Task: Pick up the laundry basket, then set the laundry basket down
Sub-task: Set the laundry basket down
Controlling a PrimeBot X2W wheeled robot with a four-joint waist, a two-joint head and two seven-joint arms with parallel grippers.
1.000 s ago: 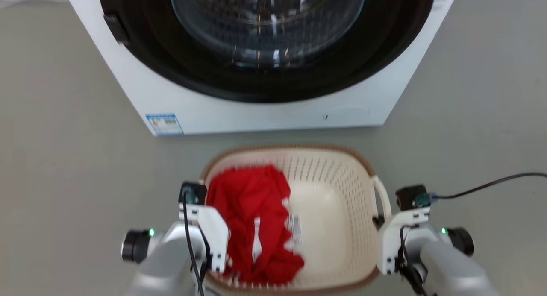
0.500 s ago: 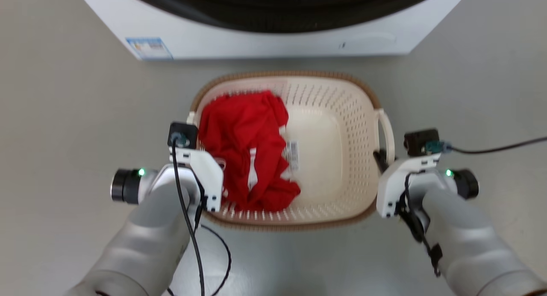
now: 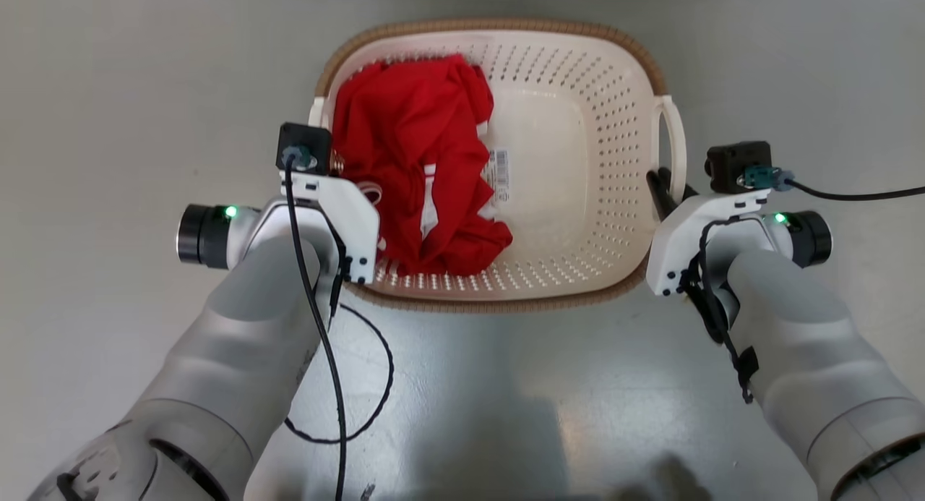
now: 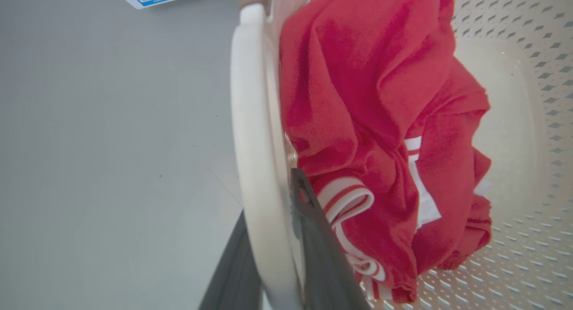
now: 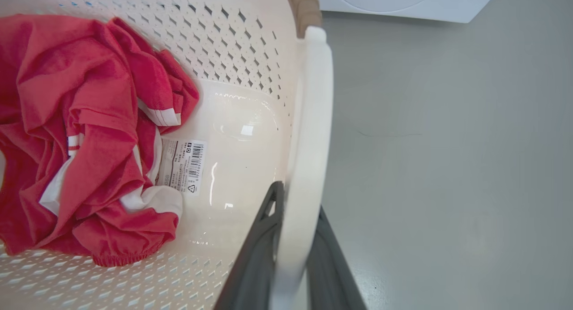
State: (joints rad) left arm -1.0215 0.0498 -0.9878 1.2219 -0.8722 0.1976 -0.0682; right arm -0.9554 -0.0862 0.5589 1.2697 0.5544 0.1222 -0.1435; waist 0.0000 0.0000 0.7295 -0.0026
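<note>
Two dark grippers stay clamped as they were a second ago: the left gripper pinches the white loop handle at the basket's 9 o'clock, and the right gripper pinches the matching handle at 3 o'clock. The head camera has dipped, so the small cream-white perforated plastic laundry basket with its brown woven rim now sits at 12 o'clock over grey floor. Inside, a crumpled red garment with white stripes fills the 9 o'clock half. A barcode sticker lies on the bare bottom beside it.
</note>
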